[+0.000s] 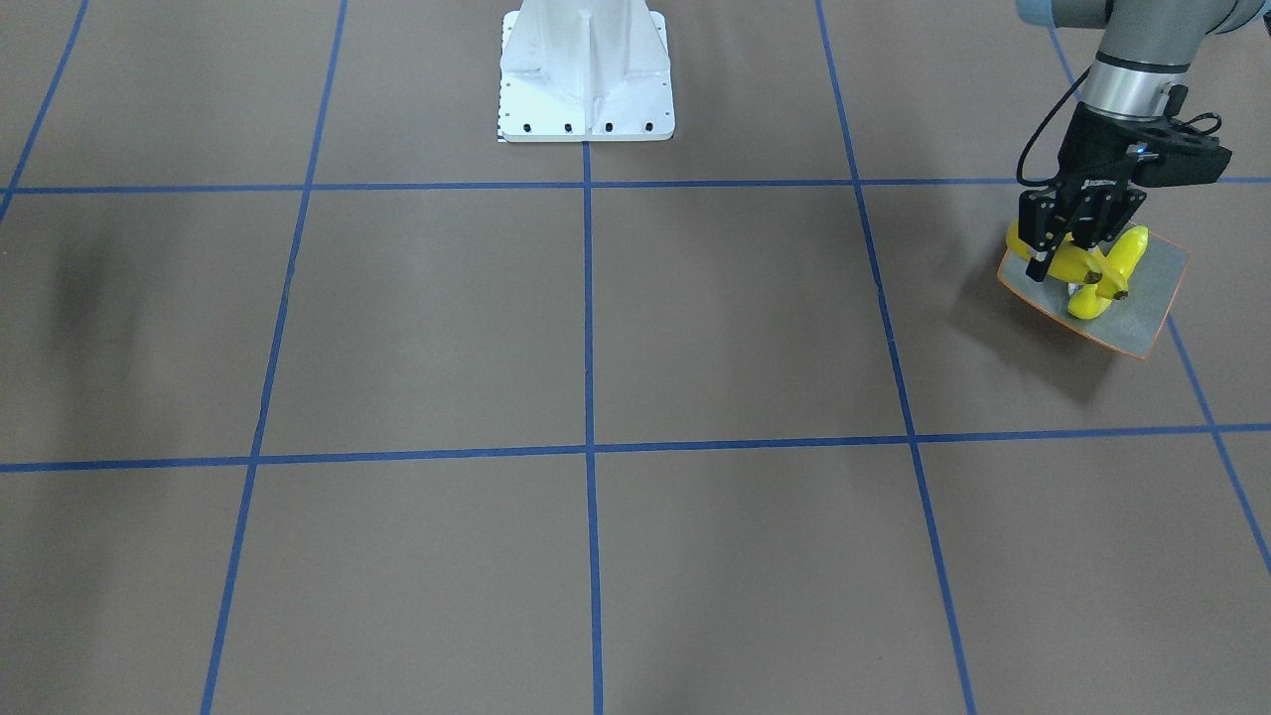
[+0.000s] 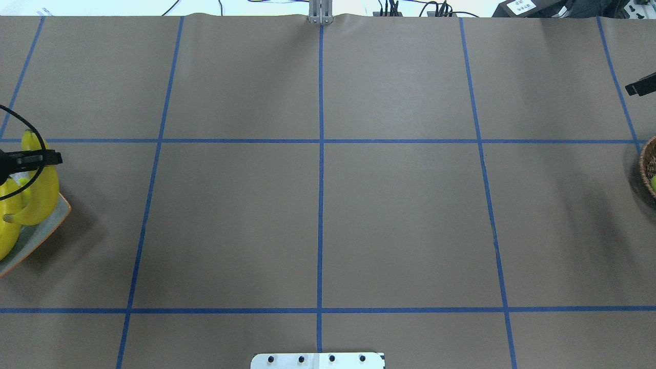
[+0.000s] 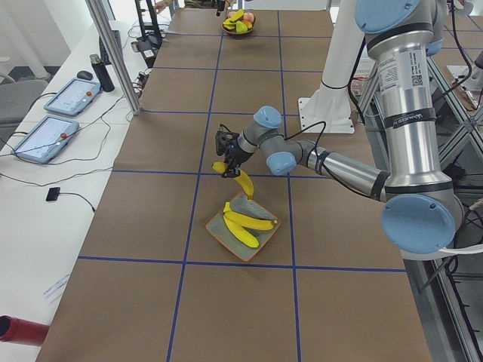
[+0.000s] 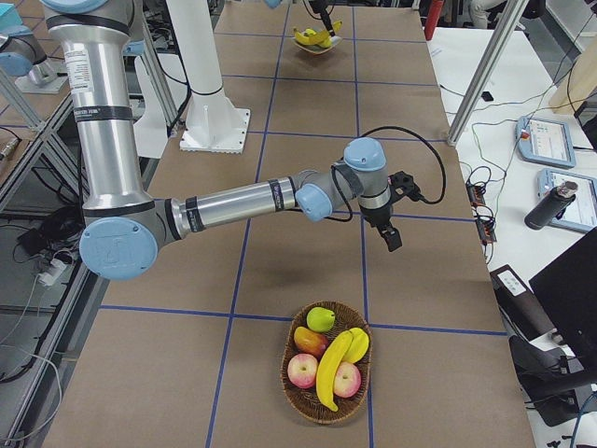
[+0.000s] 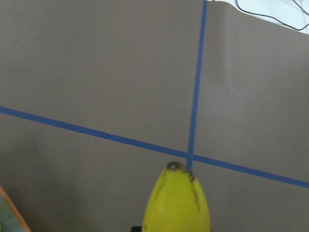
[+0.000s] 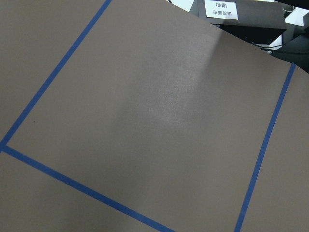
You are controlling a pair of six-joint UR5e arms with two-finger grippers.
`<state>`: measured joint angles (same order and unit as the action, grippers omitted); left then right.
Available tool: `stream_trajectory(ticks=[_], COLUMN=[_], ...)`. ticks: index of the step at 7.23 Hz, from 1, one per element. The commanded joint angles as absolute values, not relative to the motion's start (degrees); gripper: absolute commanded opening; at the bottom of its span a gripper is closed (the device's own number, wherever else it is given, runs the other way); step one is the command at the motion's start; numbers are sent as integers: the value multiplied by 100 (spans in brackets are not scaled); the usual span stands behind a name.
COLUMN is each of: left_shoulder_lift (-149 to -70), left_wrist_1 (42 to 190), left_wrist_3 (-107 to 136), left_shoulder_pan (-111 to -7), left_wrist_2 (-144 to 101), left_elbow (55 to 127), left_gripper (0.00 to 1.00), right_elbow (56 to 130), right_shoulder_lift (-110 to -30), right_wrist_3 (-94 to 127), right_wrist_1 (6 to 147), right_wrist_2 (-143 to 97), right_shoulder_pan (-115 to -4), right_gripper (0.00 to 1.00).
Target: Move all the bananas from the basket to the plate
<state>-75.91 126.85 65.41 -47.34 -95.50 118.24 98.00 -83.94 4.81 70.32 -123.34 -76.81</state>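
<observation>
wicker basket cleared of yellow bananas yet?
No, at least one bright yellow curved banana lies in the brown woven wicker basket.

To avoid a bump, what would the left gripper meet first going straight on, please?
Probably the plate: the left gripper points down over it, its held banana touching first; depth is unclear.

Two yellow bananas [image 3: 247, 226] on grey orange-rimmed plate [image 1: 1142, 308]; third banana [image 3: 244, 183] held above it; fourth banana [image 4: 334, 367] in basket [image 4: 291, 392].
</observation>
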Motion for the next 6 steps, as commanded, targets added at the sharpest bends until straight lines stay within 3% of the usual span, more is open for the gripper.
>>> stream_trajectory(ticks=[1, 6], left_shoulder_lift=[-7016, -7249], left_wrist_1=[12630, 11683], left_wrist_3=[5803, 5862], left_shoulder_pan=[-4711, -4219], left_wrist_2=[-9080, -8385], left_elbow=[11839, 11856], left_gripper=[0, 0], right_elbow=[9800, 9791], right_shoulder_lift=[-8411, -8411], right_wrist_3=[492, 501], right_wrist_1=[7031, 7031], right_wrist_2=[-12331, -12314], right_shoulder_pan=[-7682, -7682], right_gripper=[100, 100])
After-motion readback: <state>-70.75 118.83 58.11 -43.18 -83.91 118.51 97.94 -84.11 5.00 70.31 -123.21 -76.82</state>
